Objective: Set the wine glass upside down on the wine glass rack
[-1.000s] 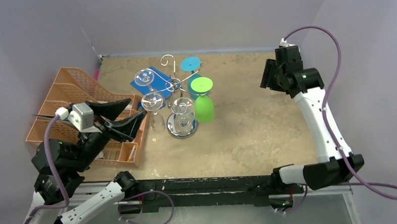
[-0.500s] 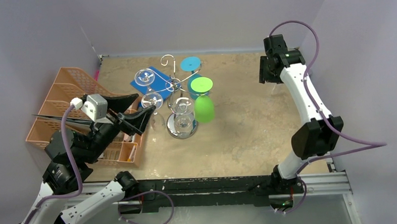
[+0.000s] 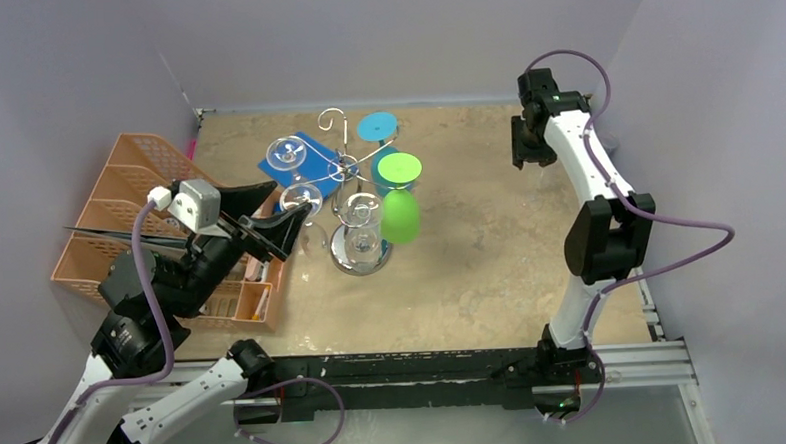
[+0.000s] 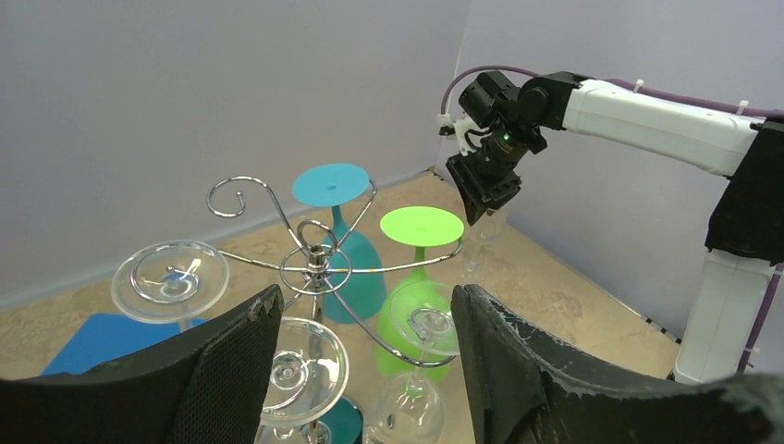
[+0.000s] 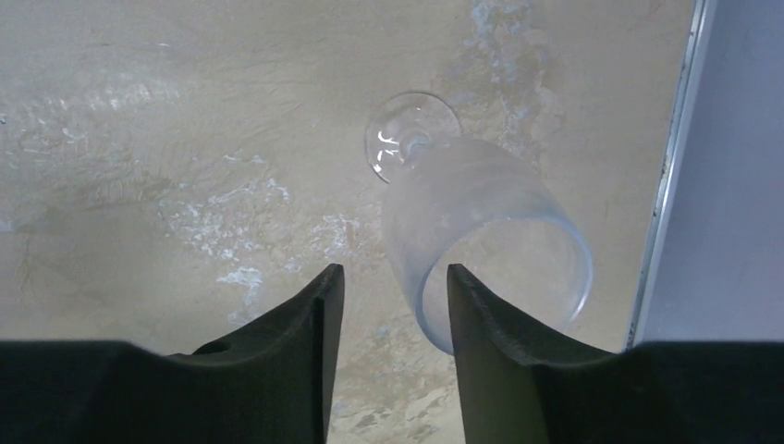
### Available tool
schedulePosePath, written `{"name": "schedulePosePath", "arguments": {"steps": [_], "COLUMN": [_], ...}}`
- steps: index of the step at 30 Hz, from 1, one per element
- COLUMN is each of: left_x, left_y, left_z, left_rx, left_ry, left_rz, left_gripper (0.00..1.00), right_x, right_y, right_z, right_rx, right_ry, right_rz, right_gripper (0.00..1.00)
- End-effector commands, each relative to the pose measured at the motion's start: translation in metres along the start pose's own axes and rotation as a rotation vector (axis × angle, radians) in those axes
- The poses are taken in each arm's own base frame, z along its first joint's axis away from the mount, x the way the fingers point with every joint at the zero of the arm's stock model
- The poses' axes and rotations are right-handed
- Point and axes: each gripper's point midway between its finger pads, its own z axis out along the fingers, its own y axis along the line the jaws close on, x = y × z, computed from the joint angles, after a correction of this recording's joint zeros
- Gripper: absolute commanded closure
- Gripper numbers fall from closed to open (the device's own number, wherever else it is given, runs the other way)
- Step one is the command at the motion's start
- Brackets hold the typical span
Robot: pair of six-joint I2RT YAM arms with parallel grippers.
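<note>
Right jaws: spread apart, empty, pointing down at the table [image 5: 166,139].
Wine glass [image 5: 481,240]: clear, upright on the table, below the right jaws, offset toward one finger rather than between the two.
Wine glass rack [image 4: 317,268]: well apart from the right jaws, just ahead of the left jaws, with other glasses [image 4: 170,277] hanging upside down on it.
Left jaws: spread apart, empty.

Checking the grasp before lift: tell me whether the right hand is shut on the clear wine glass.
No: the right hand is open, and the wine glass stands beside one finger, not between the two.
</note>
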Motion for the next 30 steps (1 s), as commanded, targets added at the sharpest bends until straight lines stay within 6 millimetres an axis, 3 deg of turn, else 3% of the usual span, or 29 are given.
{"name": "schedulePosePath", "arguments": {"steps": [1,11,17,24,27,30], "left_x": [-0.004,-0.001,-0.013,-0.033,-0.037,-0.036], "left_y": [0.003,0.005,-0.005,-0.018,-0.025,-0.034], "left_z": [0.005,0.008,0.009,0.015,0.030,0.051], "left_rx": [-0.025,-0.040,0.000,0.053,0.061,0.082], "left_ry": [-0.025,-0.017,-0.028,-0.053,-0.053,-0.021], "left_rz": [-0.017,-0.042,-0.079,-0.138,-0.215,-0.282], "left_gripper": [0.34,0.34,0.33,0.31,0.25,0.23], "right_x": [-0.008,0.003,-0.006,-0.011,-0.013,-0.017], "right_y": [0.005,0.009,0.007,0.033,0.043,0.050], "right_z": [-0.013,-0.011,-0.024,-0.062,-0.090,-0.131], "right_rx": [-0.063,-0.087,-0.088,-0.276,-0.367,-0.480], "right_ry": [-0.030,-0.001,-0.068,-0.225,-0.327,-0.459], "right_rz": [-0.010,0.006,0.044,0.130,0.164,0.189], "right_gripper": [0.58,0.85,1.00,1.00,1.00,1.00]}}
